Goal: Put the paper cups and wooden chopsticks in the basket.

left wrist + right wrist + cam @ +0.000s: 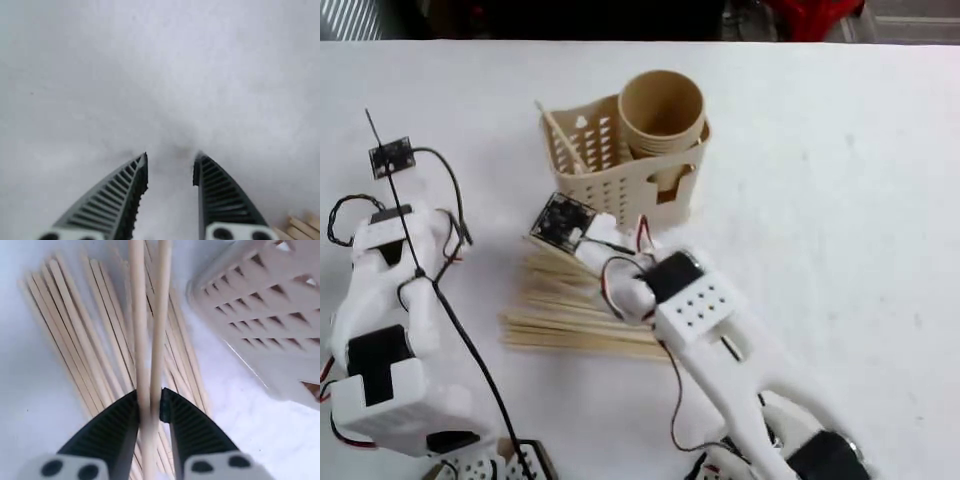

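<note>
My right gripper (149,395) is shut on two wooden chopsticks (150,315), which it holds just above the loose pile of chopsticks (75,340) on the white table. The cream slotted basket (260,300) stands close beside it. From above, the basket (620,180) holds a stack of paper cups (662,110) and one chopstick (560,135) leaning out of its left part. The pile (565,320) lies in front of the basket, under the right arm (690,300). My left gripper (170,157) is open over bare table, with nothing between its fingers.
The left arm (380,300) sits folded at the table's left side, with black cables and a small circuit board (392,156) nearby. A few chopstick ends (302,227) lie off to one side of the left gripper. White table extends right of the basket.
</note>
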You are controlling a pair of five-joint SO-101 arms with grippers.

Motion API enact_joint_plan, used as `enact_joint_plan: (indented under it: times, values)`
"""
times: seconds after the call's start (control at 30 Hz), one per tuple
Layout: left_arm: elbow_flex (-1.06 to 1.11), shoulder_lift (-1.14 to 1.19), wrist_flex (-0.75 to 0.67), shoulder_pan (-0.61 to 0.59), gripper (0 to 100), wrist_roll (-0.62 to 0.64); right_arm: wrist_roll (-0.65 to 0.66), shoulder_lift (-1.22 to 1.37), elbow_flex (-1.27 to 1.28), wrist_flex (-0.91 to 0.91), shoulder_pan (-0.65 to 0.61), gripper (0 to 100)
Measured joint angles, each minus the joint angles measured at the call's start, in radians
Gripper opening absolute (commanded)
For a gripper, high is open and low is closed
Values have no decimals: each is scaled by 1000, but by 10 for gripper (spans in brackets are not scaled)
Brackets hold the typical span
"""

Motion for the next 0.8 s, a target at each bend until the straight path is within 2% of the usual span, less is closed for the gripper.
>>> enact_joint_plan:
  times: [0.1,0.23,0.4,0.57,0.8]
  values:
    - [0,0,0,0,167,0,0,-101,0,18,-2,16]
    - [0,0,0,2,167,0,-64,-269,-18,18,-11,15]
    - [0,0,0,5,166,0,-95,-359,-209,18,-21,15]
    - [0,0,0,5,167,0,-123,-258,-463,-18,-21,16]
    - [0,2,0,5,167,0,-184,51,-678,-255,18,17]
